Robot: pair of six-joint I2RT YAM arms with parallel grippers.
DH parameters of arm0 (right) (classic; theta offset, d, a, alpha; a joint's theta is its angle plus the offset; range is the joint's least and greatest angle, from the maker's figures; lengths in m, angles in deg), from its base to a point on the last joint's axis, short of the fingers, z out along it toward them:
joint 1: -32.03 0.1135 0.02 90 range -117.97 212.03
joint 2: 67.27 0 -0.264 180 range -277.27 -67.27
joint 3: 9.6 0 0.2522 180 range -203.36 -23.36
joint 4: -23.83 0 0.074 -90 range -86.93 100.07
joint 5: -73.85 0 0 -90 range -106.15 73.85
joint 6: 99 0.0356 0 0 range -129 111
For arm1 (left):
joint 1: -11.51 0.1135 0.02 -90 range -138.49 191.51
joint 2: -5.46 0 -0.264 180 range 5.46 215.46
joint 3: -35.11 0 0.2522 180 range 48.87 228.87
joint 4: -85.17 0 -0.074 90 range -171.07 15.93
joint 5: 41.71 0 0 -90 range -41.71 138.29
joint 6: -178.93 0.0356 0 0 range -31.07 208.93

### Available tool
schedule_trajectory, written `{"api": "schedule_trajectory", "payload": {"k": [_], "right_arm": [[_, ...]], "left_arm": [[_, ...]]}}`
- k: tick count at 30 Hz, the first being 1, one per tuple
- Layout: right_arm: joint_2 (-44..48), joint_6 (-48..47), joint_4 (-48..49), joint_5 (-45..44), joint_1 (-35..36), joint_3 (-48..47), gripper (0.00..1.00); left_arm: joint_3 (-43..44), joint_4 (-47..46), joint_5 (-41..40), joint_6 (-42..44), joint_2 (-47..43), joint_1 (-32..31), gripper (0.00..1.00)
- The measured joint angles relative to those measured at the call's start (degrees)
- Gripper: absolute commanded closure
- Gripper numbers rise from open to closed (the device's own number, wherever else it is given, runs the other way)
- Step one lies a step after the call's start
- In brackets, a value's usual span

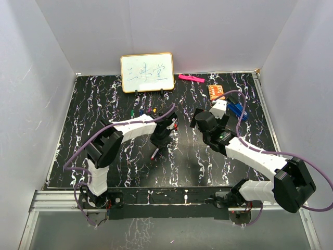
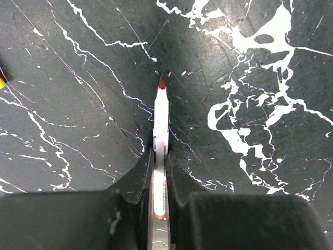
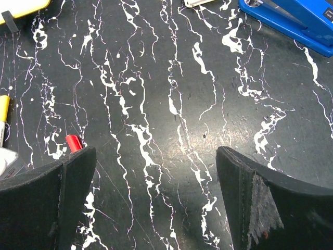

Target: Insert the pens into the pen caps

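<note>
Nearest, a touch left of the middle of the worktop (image 1: 130, 174): left pincer (image 2: 158, 156) clamped shut on a pen (image 2: 161, 120). Pinches the rear half of the white barrel, with the red tip pointing toward the near edge. Cannot tell whether the tip rests on the surface or hangs just over it.

Looks light, thin and stiff. Smooth plastic, so probably slippery and apt to swivel in a two-point pinch when pressed into a cap. Best taken square across the barrel, leaving the tip end free and sparing the tip from knocks.

Just right of the middle: right pincer (image 3: 156, 172) spread fully wide, holding nothing, only bare worktop between the fingers. Close by the finger at the left of that view, a red cap (image 3: 73, 142) lying loose. Tiny and light, likely to skate or tip if nudged; best gripped round the closed end, mouth left clear. At that view's left border, a second pen (image 3: 4, 112) with a yellow end, mostly cut off.

Farther on, left of the middle and just before the whiteboard (image 1: 147, 72): a short row of coloured specks (image 1: 143, 111), about five, too small to sort into caps or pens.

Counted for sure: two pens and one cap. Toward the far edge: one blue clip-like object (image 1: 238, 110), one orange board (image 1: 216, 91) and one pink bar (image 1: 191, 78).
</note>
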Motion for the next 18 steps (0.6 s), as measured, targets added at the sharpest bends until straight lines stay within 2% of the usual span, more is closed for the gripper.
{"api": "schedule_trajectory", "payload": {"k": [9,18], "right_arm": [[-0.13,-0.02,0.0,0.09,0.0,0.0,0.05],[-3.96,-1.92,-0.04,1.92,0.0,-0.98,0.13]], "left_arm": [[-2.89,-3.06,0.66,0.83,-2.12,0.13,1.0],[-5.09,-3.82,1.2,1.88,-5.77,0.11,1.0]]}}
